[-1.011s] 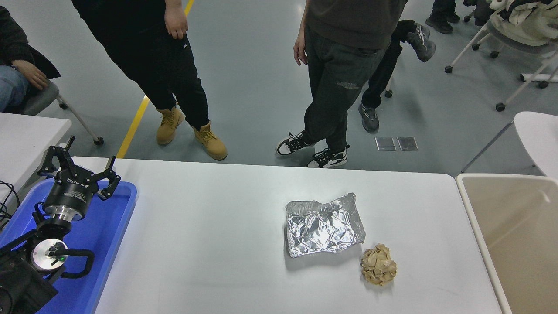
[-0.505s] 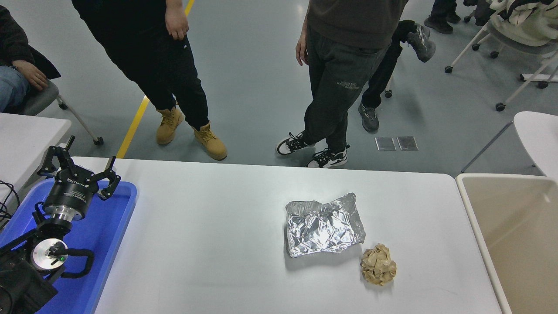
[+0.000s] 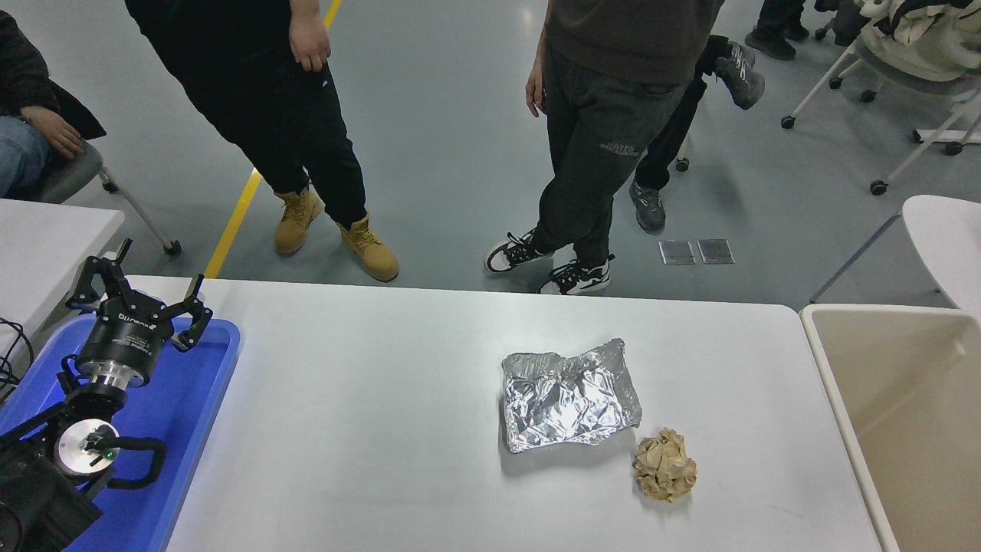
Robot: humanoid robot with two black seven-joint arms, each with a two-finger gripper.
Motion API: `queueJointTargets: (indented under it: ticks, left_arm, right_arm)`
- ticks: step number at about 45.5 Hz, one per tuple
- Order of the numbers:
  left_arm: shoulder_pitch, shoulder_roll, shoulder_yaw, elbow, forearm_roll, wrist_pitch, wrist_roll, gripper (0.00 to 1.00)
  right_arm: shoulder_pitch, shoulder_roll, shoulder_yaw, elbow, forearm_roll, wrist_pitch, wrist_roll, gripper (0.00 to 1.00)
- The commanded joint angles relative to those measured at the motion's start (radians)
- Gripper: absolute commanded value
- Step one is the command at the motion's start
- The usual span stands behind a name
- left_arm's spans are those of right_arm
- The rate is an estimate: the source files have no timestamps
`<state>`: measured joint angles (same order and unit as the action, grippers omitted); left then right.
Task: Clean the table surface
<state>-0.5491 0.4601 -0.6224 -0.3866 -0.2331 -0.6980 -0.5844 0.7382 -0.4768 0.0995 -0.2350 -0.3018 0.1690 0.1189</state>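
The table surface (image 3: 383, 399) is a wide white tabletop filling the lower half of the head view. On its right half lies a crumpled sheet of silver foil (image 3: 571, 395). A wadded ball of brown paper (image 3: 665, 465) sits just to the foil's lower right, apart from it. My left gripper (image 3: 138, 287) is parked at the lower left above a blue tray, its fingers spread open and holding nothing. No right arm shows in the picture.
The blue tray (image 3: 191, 406) rests on the table's left end under the left arm. A beige bin (image 3: 904, 414) stands against the table's right edge. Two people stand at the far side, and a smaller white table (image 3: 46, 238) is at the left edge.
The standing people have shifted slightly. The foil, the paper ball and the left arm have not moved.
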Motion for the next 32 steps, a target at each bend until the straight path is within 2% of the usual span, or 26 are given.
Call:
queueJointTargets:
  ticks: [1, 21, 32]
  left_arm:
    - [0.000, 0.000, 0.000, 0.000, 0.000, 0.000, 0.000, 1.00]
    - [0.000, 0.000, 0.001, 0.000, 0.000, 0.000, 0.000, 1.00]
    - [0.000, 0.000, 0.000, 0.000, 0.000, 0.000, 0.000, 1.00]
  right_arm:
    - [-0.063, 0.064, 0.025, 0.002, 0.003, -0.049, -0.015, 0.00]
    - [-0.140, 0.161, 0.037, 0.003, 0.040, -0.071, -0.015, 0.00]
    - [-0.151, 0.168, 0.034, 0.006, 0.041, -0.071, -0.013, 0.00]
